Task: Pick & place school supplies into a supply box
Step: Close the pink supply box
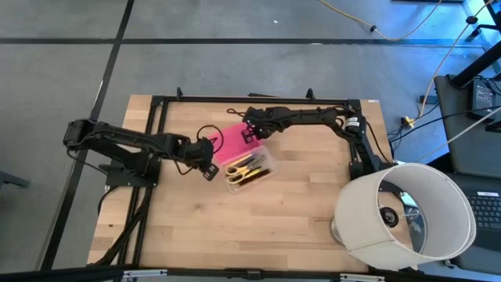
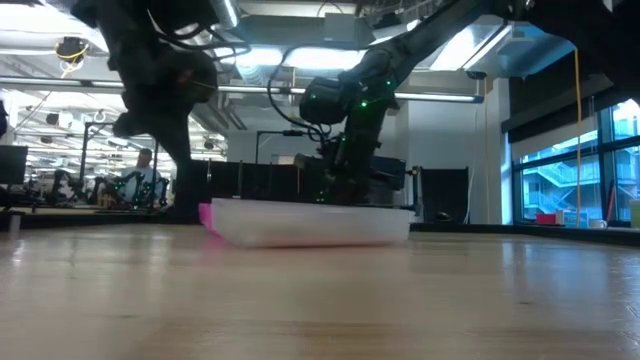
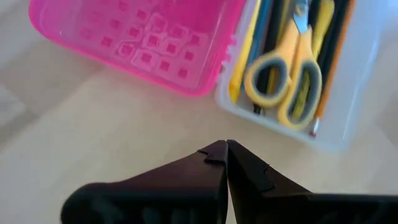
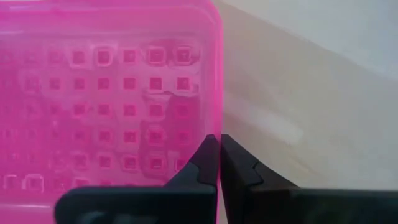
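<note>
Right gripper [image 4: 219, 144] closed over pink lid [image 4: 106, 93], scissors [image 3: 292, 81] boxed

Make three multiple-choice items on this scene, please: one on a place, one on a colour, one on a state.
1. Where do the scissors lie?
A. in the clear supply box
B. on the bare table
C. in the lampshade

2. What colour is the lid?
A. blue
B. pink
C. green

3. How is the box?
A. lid shut
B. lid open, lying flat beside the tray
C. upside down

Key: 1 A, the left wrist view shows them among pens inside the tray; 2 B, the right wrist view shows bright pink plastic; 3 B, the high view shows the lid spread next to the filled tray.
</note>
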Motion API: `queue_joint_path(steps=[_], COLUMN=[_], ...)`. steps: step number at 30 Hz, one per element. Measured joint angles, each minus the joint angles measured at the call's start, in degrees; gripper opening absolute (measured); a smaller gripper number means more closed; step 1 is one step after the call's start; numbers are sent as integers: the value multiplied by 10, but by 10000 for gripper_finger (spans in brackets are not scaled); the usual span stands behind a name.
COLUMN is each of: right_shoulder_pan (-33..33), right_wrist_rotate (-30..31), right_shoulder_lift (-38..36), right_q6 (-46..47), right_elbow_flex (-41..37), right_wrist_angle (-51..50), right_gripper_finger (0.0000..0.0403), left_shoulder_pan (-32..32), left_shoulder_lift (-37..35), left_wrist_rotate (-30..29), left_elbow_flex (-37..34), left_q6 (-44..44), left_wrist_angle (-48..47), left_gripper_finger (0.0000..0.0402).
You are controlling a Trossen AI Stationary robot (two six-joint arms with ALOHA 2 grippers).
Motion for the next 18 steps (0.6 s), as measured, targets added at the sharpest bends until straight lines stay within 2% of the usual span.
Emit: queue_joint_path(steps=[7,9,13,18], right_shoulder_pan=[3,3,7,7], right_wrist_rotate=[-15,-30,-15,-26], right_shoulder_lift=[0,0,0,1], right_q6=[106,111,109,118], right_elbow_flex=[0,0,0,-1], right_wrist_angle=[-6,-5,-5,-4], right_gripper_finger=[8,9,11,21], left_shoulder_pan=[42,49,59,61], left_shoulder_lift=[0,0,0,0], left_wrist_rotate=[-2,-2,-2,-2], left_elbow_flex=[0,0,0,0], left_q6=[37,51,62,62], left_wrist_angle=[19,21,23,23], left_gripper_finger=[4,4,4,4])
